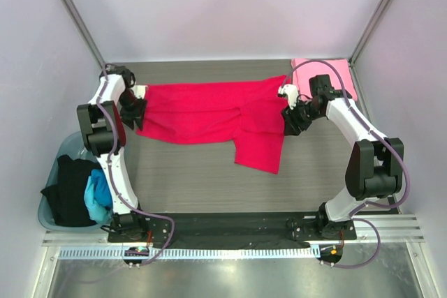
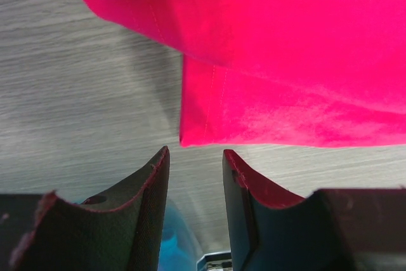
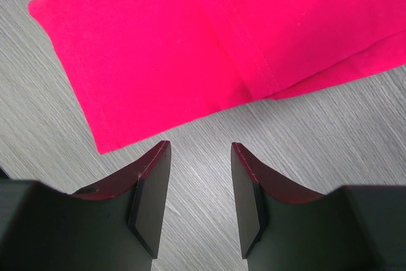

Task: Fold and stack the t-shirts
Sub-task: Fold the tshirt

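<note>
Grey wood-grain table (image 1: 209,186) carries the crimson t-shirt (image 1: 202,113), spread crosswise at mid-depth, with one flap reaching toward the near side at its right end. Bin (image 1: 50,218) off the table's left edge holds a black t-shirt (image 1: 68,190) and a bright blue t-shirt (image 1: 98,199); the left arm crosses part of it. Pink t-shirt (image 1: 336,75) lies in the far right corner, partly hidden by the right arm; possibly folded, unclear. Left gripper (image 2: 195,152) is released and empty, just off the crimson hem. Right gripper (image 3: 201,145) likewise, at the opposite edge.
</note>
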Robot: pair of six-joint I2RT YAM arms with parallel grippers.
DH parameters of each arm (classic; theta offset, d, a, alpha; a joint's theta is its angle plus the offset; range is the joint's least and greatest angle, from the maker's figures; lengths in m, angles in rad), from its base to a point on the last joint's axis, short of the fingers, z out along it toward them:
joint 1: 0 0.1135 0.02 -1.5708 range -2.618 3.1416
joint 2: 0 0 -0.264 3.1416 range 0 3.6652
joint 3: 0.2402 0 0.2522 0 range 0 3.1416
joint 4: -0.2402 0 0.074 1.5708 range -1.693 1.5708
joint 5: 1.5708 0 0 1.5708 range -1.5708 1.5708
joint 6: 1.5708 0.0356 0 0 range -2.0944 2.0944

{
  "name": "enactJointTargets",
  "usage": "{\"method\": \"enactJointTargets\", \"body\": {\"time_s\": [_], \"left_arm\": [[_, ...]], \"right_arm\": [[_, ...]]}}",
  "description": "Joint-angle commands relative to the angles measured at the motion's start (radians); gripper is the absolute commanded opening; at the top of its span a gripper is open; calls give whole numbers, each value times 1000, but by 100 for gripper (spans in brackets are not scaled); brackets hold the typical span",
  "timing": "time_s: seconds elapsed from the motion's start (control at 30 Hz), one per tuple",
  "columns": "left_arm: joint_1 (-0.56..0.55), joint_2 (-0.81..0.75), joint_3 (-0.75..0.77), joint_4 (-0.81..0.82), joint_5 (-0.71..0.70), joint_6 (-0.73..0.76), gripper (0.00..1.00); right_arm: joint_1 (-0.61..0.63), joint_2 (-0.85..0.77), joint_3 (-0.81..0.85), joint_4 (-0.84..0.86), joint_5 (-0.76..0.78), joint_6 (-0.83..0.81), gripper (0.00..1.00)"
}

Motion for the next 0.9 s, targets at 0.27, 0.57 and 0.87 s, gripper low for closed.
{"method": "enactJointTargets", "body": {"time_s": [0.27,0.57,0.87], "left_arm": [[-4,105,53,-6,-29,-1,31],[-4,37,-55,3,16,6,0],[-9,-5,-89,2,-15,11,0]], "right_arm": [[22,-89,-22,-114,-3,-162,49],[66,-189,-181,-189,19,-450,53],[172,-370,-430,-64,10,-718,56]]}}
